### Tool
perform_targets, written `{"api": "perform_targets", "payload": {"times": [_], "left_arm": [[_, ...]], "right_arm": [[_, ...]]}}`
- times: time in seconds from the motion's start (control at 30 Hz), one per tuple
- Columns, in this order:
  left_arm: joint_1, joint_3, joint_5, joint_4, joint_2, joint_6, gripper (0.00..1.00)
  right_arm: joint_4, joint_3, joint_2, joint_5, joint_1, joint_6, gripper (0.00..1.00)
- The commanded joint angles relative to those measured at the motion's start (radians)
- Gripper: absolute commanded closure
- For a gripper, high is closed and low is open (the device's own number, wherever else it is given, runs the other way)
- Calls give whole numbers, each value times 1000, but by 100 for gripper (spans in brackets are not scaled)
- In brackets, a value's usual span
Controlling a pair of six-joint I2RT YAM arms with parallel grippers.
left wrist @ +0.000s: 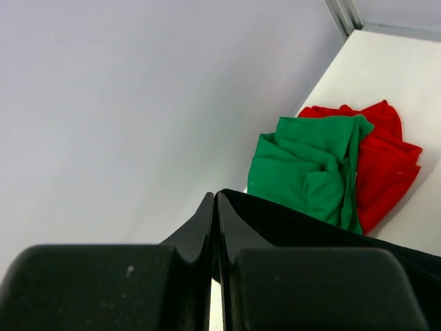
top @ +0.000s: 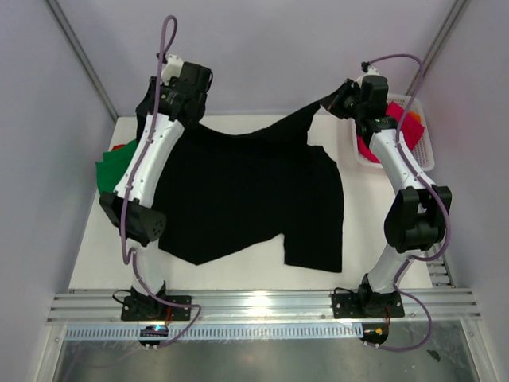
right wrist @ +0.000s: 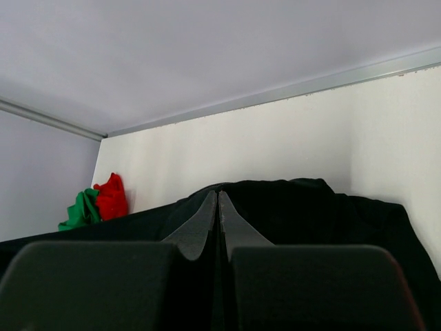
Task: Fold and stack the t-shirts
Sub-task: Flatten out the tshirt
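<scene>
Black cloth t-shirt, large and soft, lies spread across the white table, with its far edge lifted at both corners. Left gripper and right gripper each have their fingers pressed together, pinching that edge. Both holds look thin, so a corner may slip mid-fold. A sideways pull could also drag the nearby crumpled green t-shirt and red t-shirt.
</scene>
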Motion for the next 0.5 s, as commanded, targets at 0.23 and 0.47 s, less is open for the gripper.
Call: {"api": "perform_targets", "payload": {"times": [0.23, 0.47], "left_arm": [[1, -60, -66, 63, 19, 35, 100], [-48, 9, -73, 271, -4, 182, 98]], "right_arm": [[53, -13, -61, 15, 1, -18, 97], [46, -21, -55, 21, 0, -24, 97]]}}
